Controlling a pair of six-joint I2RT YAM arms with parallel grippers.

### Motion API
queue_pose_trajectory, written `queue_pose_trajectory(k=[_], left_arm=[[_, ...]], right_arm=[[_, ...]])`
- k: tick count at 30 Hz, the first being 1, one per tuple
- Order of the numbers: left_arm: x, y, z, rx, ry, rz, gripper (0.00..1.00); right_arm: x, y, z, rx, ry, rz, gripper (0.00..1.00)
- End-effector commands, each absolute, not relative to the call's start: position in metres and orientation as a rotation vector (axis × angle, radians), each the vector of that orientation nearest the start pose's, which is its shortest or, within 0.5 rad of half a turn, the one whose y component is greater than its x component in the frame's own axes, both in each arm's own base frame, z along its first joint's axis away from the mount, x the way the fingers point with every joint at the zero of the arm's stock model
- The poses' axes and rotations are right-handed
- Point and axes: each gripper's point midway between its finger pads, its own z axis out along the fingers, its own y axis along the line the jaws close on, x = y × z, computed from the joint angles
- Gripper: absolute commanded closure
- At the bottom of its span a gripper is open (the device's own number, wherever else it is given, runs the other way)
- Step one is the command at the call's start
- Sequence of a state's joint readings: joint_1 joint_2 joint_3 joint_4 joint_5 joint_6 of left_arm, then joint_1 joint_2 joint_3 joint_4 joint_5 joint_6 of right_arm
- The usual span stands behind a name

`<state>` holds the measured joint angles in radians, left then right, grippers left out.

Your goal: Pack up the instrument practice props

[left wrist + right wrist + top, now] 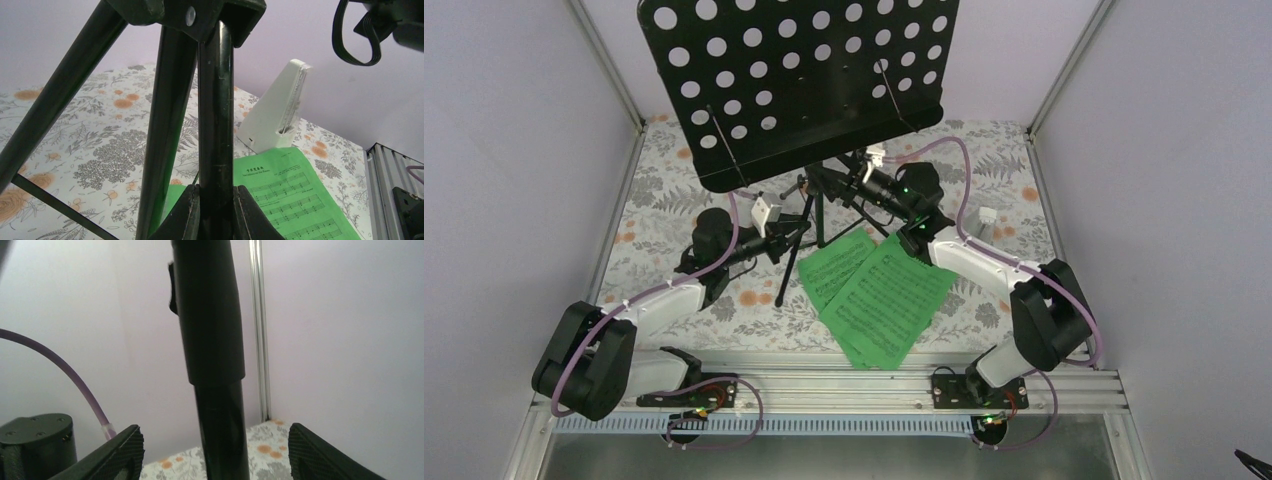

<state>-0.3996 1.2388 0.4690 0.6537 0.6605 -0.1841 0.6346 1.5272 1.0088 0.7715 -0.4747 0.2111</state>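
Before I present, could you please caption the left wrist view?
Left gripper closed on a music stand leg; white metronome and green sheet music beyond.

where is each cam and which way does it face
Top external: above and behind, looking down; left arm, right arm, stand, pages show.
Left wrist: low, facing across the table; left gripper shut on one of the stand's legs, metronome beyond.
Right wrist: higher, facing the wall; right gripper open around the pole.
Shared: all show the stand; top and left wrist share pages.
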Motion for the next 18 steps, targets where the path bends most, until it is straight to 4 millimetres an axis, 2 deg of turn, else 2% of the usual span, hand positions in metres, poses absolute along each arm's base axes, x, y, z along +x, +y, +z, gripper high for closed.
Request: queue_pose_trajectory(k=[1,4,10,13,15,17,18], left_arm=[[0.292,-0.236,0.244,0.688,1.470,-0.961,0.98],[0.289,-0.236,0.244,0.688,1.455,-0.986,0.98],[0.287,-0.238,0.239,0.705,1.460,-0.998,0.98],[0.286,-0.239,0.240,0.712,1.456,-1.001,0.98],[0.286,-0.239,0.240,0.714,1.453,-1.000,0.98],[0.286,-0.239,0.240,0.715,1.453,-1.000,0.98],[0.286,-0.239,0.241,0.716,1.453,-1.000,0.98]], right_arm=[[0.312,0.323,0.407,-0.596,1.010,1.074,0.31],[0.307,0.320,0.395,-0.577,1.000,1.130,0.28],[0.314,0.306,0.376,-0.540,0.994,1.260,0.27],[0.317,0.314,0.379,-0.590,0.987,1.294,0.29],[0.314,0.318,0.390,-0.626,0.961,1.307,0.30],[0.321,0.328,0.384,-0.658,0.984,1.320,0.32],[0.322,0.332,0.389,-0.675,0.975,1.324,0.32]])
